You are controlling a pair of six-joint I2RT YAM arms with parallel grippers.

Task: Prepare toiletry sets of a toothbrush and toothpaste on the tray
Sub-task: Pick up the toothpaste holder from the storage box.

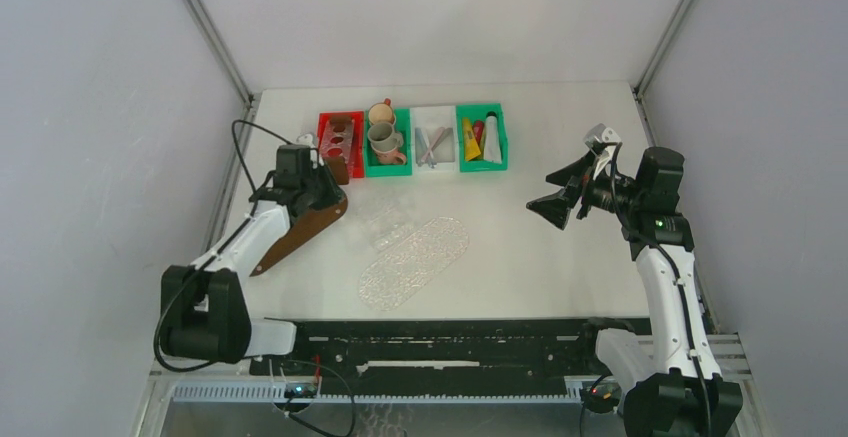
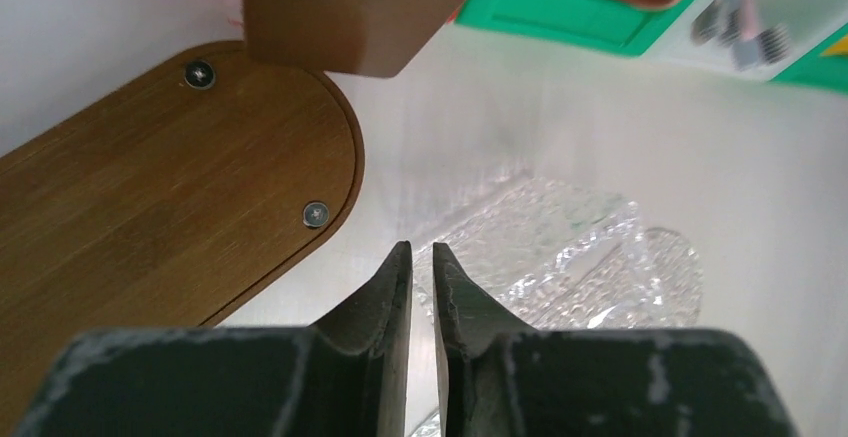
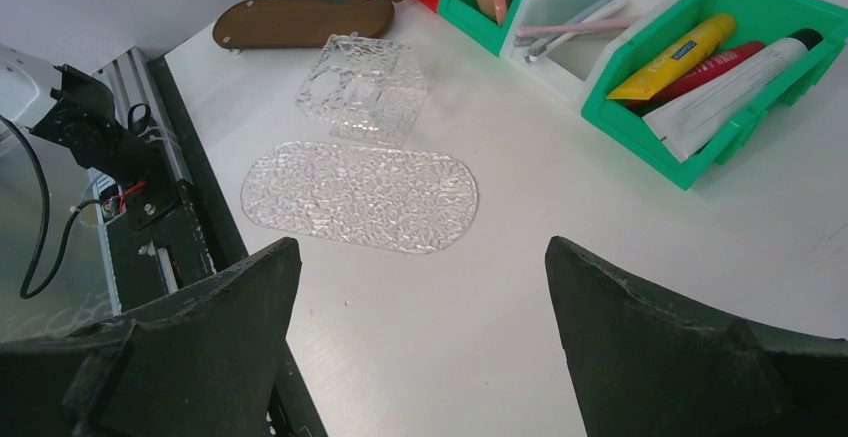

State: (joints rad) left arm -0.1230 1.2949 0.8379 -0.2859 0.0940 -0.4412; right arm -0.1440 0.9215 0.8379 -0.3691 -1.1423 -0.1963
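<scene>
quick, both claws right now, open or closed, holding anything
left claw: nearly closed, only a thin gap; cannot tell if anything is pinched
right claw: wide open, holding nothing

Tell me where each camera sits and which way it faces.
Top external: above and behind, looking down at the table; both arms show.
Left wrist: on the left arm, looking down past the left tool at the wooden tray.
Right wrist: on the right arm, facing the clear tray and bins; open right tool shows.
All three show the wooden tray.
</scene>
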